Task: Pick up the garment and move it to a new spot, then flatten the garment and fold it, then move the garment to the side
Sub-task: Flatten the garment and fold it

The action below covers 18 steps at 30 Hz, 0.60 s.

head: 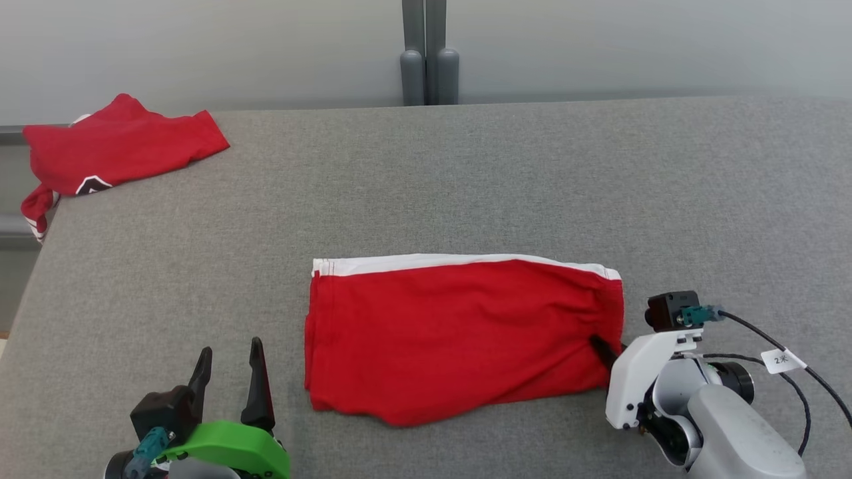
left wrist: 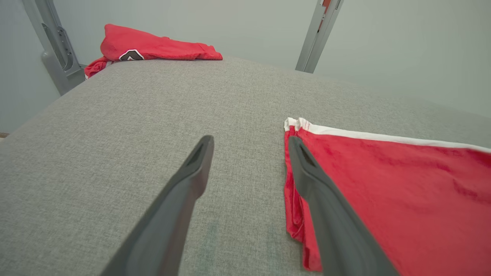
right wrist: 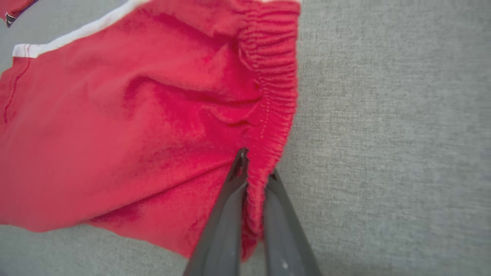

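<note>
The garment (head: 459, 332) is a pair of red shorts with a white stripe, folded into a rectangle at the table's front centre; it also shows as garment (left wrist: 402, 191) and garment (right wrist: 134, 126). My right gripper (right wrist: 256, 166) is shut on its elastic waistband at the right edge, the cloth pinched between the two dark fingers; in the head view the right gripper (head: 604, 350) reaches onto that edge. My left gripper (head: 229, 359) stands open just left of the garment, fingers apart over bare cloth-covered table, also as left gripper (left wrist: 249, 143).
A second red garment (head: 113, 150) with a black-and-white emblem lies at the far left corner of the grey table (head: 466, 179), partly hanging over the edge. A grey post (head: 426, 53) stands behind the table. A cable with a tag (head: 782, 359) trails from the right wrist.
</note>
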Available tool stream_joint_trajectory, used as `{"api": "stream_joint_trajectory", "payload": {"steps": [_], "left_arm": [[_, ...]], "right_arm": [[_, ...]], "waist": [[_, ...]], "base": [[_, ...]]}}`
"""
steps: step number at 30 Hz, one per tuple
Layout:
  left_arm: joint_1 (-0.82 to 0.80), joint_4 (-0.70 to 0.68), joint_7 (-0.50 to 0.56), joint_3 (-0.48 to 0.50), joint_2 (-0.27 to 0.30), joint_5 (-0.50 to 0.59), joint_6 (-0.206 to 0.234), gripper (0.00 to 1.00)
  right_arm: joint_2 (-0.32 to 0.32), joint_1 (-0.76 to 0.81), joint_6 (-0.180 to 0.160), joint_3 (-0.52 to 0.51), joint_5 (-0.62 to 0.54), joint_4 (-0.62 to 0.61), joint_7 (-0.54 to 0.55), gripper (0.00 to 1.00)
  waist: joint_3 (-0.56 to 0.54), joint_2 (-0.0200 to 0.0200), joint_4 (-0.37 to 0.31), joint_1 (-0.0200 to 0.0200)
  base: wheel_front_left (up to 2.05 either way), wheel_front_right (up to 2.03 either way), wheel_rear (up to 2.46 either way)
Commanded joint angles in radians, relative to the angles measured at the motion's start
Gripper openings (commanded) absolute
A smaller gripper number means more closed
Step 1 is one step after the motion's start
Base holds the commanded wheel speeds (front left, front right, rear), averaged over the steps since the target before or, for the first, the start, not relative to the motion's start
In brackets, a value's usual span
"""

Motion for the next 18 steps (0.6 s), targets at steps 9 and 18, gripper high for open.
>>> {"api": "stream_joint_trajectory", "payload": {"steps": [9, 18], "left_arm": [[0.002, -0.005, -0.005, 0.004, -0.004, 0.020, -0.004, 1.00], [-0.008, -0.007, -0.005, 0.000, -0.008, 0.025, -0.008, 1.00]], "right_arm": [[-0.138, -0.046, 0.000, 0.004, 0.071, -0.059, 0.052, 0.00], [-0.207, -0.016, 0.000, -0.017, 0.123, -0.164, 0.114, 0.00]], "waist": [[0.004, 0.0000, -0.052, 0.0000], [0.013, 0.0000, -0.086, 0.0000]], "base": [[0.00, 0.00, 0.00], [0.00, 0.00, 0.00]]}}
